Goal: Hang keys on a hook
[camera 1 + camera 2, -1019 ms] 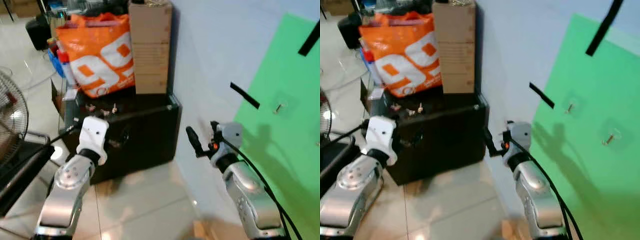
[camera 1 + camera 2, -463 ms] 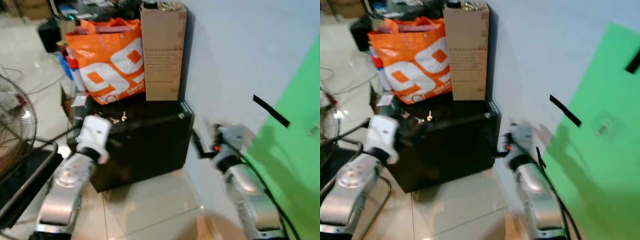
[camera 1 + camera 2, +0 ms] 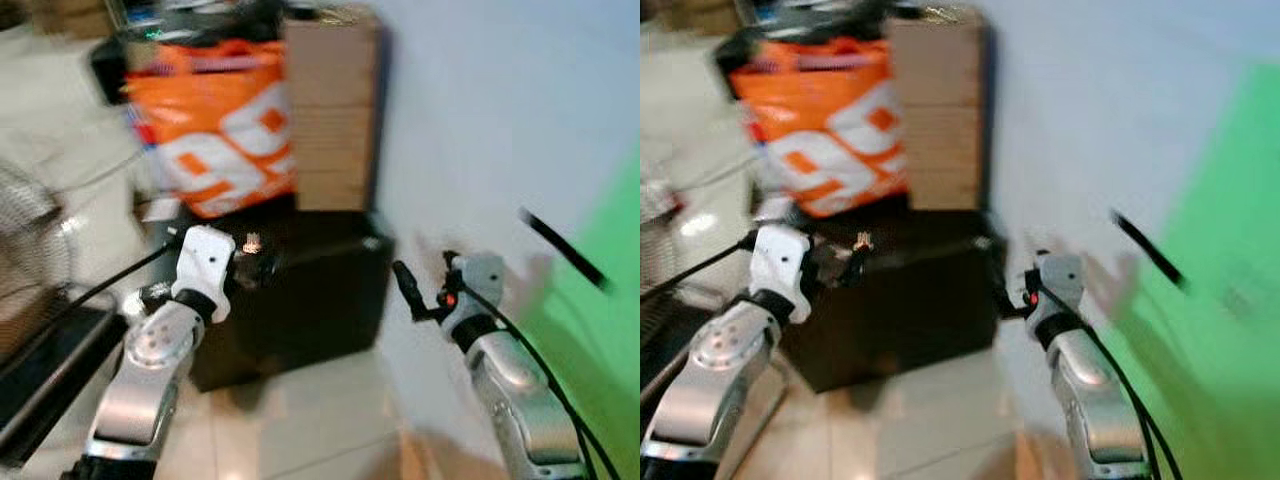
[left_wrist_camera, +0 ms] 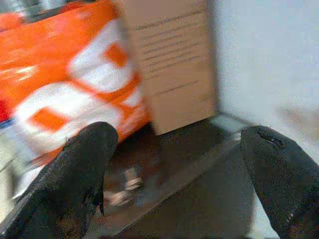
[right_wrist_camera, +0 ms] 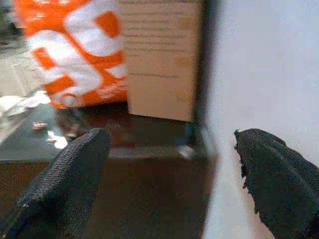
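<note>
1. The step in hand looks like the approach: the keys (image 3: 252,240) lie on the dark counter (image 3: 330,290), just in front of the orange bag (image 3: 225,130), not yet picked up.
2. The left gripper (image 4: 174,164) is spread wide and empty, near the keys; next it should reach in over them and close.
3. The right gripper (image 5: 169,164) is open too, beside the wall (image 3: 470,120).
4. A cardboard box (image 3: 330,110) crowds the counter.
5. The blurred green sheet (image 3: 600,330) shows no clear hook.
</note>
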{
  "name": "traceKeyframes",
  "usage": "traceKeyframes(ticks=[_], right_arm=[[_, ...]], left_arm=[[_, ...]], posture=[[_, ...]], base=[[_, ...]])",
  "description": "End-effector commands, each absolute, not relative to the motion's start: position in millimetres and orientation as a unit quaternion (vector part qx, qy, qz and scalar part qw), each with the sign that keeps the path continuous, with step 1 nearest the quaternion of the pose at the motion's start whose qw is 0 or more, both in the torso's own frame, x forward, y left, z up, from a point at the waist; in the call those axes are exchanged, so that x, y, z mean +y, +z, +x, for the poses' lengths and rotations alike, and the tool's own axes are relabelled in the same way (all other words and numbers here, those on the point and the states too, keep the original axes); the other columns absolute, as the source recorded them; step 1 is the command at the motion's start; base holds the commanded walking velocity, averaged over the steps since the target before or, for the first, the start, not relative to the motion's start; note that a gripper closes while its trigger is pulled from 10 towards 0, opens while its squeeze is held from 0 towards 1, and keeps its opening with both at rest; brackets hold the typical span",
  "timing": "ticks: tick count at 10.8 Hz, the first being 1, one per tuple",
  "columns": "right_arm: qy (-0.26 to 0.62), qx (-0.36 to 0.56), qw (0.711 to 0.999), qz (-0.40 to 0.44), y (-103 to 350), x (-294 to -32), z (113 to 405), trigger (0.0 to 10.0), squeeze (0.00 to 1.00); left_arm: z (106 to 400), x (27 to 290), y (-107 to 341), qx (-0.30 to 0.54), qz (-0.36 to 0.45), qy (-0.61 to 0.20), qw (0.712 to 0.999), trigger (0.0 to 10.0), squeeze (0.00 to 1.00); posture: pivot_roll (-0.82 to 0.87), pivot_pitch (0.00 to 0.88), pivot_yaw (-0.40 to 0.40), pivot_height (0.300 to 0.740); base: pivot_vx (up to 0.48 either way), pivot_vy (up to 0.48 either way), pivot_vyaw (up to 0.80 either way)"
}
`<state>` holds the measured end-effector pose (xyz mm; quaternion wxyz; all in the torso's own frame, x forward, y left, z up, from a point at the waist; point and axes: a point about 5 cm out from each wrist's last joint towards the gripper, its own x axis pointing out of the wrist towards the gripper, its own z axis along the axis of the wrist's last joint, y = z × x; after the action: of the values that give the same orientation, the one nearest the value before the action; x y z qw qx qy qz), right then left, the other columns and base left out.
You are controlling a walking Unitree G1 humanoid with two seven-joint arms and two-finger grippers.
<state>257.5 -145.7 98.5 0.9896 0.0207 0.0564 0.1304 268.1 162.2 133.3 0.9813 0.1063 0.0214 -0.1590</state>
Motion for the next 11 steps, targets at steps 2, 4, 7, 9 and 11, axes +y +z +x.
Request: traceKeyframes(ticks=[2, 4, 7, 9, 11], right_arm=[[0.152, 0.04, 0.987, 0.023, 105.6, -134.1, 260.9, 10.0, 1.0], [0.15, 0.043, 0.987, 0.028, 104.6, -134.9, 261.6, 10.0, 1.0], [0.159, 0.044, 0.986, 0.028, 103.6, -133.7, 261.6, 10.0, 1.0], [0.166, 0.045, 0.985, 0.026, 103.2, -132.4, 261.9, 10.0, 1.0], [0.176, 0.044, 0.983, 0.02, 103.6, -131.8, 262.2, 10.0, 1.0]], left_arm=[[266.9, 173.5, 133.8, 0.024, 0.117, -0.144, 0.982, 10.0, 0.13], [266.8, 173.4, 133.9, 0.023, 0.118, -0.144, 0.982, 10.0, 0.13], [266.3, 173.8, 134.4, 0.022, 0.12, -0.145, 0.982, 10.0, 0.13], [265.7, 174.1, 134.5, 0.022, 0.122, -0.146, 0.982, 10.0, 0.13], [265.4, 174.0, 134.4, 0.022, 0.122, -0.147, 0.981, 10.0, 0.13]], posture=[[-0.06, 0.0, 0.029, 0.74], [-0.06, 0.0, 0.027, 0.74], [-0.05, 0.0, 0.025, 0.74], [-0.05, 0.0, 0.023, 0.74], [-0.05, 0.0, 0.023, 0.74]], base=[[0.399, 0.0, 0.79], [0.398, 0.0, 0.0], [0.401, 0.0, 0.0], [0.405, 0.0, 0.0], [0.401, 0.0, 0.0]])
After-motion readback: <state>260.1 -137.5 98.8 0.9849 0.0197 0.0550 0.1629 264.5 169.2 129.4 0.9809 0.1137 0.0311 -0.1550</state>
